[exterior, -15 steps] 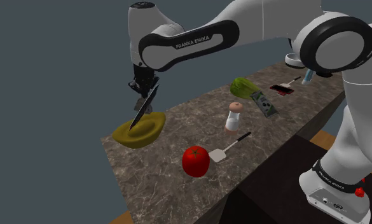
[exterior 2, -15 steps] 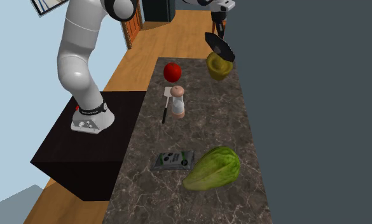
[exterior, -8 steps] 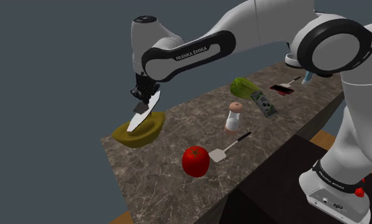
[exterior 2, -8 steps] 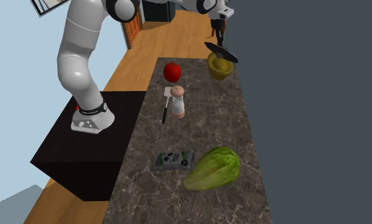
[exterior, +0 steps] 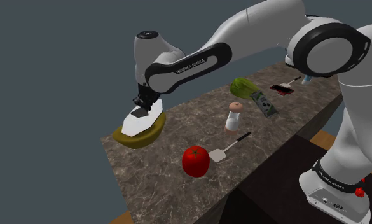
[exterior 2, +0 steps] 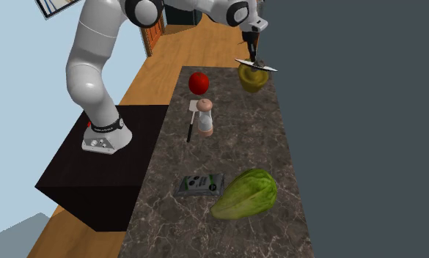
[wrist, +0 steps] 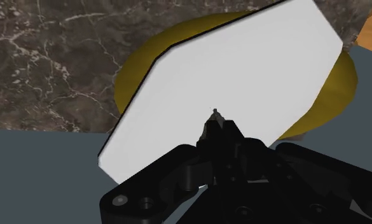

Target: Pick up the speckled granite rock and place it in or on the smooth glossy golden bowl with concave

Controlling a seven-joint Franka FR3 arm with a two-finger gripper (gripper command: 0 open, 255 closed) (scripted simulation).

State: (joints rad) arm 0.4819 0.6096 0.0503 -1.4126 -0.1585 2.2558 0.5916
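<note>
White rock (exterior: pixel 140 119), long axis level over golden bowl (exterior: pixel 130 137), apparently clamped by gripper (exterior: pixel 142 107)

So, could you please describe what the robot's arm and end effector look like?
The arm is glossy white with rounded links and dark joint bands. A black forearm panel carries white FRANKA EMIKA lettering. The end effector is all black and angular.
</note>
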